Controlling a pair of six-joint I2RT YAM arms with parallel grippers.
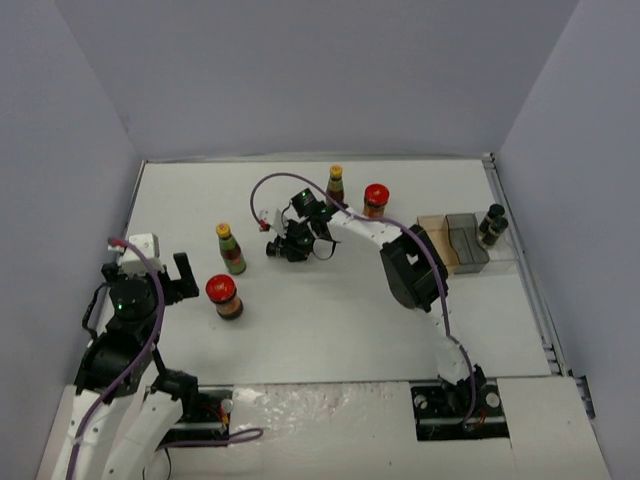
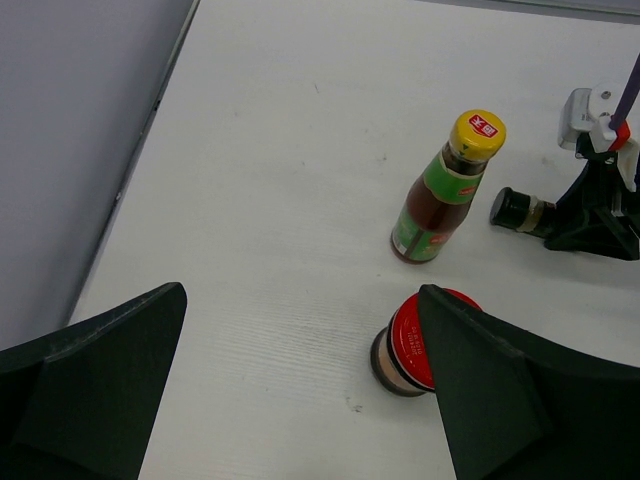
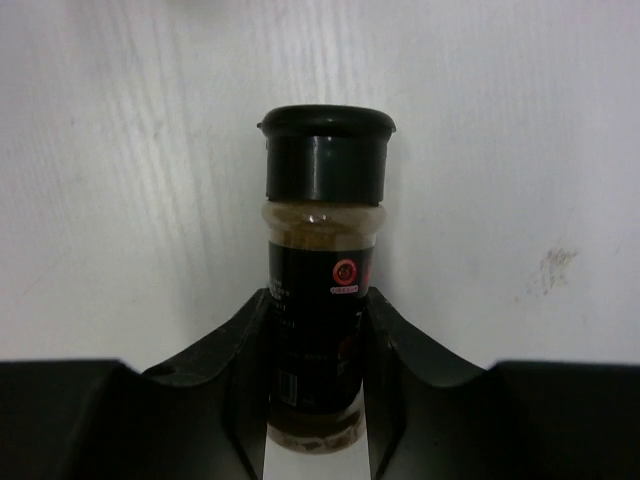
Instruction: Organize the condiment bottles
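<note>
My left gripper (image 1: pixel 180 282) is open and empty at the left of the table, its jaws wide apart (image 2: pixel 300 300). A squat red-lidded jar (image 1: pixel 224 296) stands just right of it, partly hidden behind the right finger in the left wrist view (image 2: pixel 408 345). A tall slim bottle with a yellow cap (image 1: pixel 230 248) stands behind the jar (image 2: pixel 442 190). My right gripper (image 1: pixel 282 247) is shut on a tiny black-capped shaker (image 3: pixel 322 260), held sideways low over the table (image 2: pixel 520 208). A second yellow-capped bottle (image 1: pixel 335 185) and a second red-lidded jar (image 1: pixel 376 200) stand at the back.
A clear brownish plastic tray (image 1: pixel 455 243) with dividers sits at the right. Two more black-capped shakers (image 1: pixel 492 222) stand just right of it. Purple-grey walls close in the table on the left, back and right.
</note>
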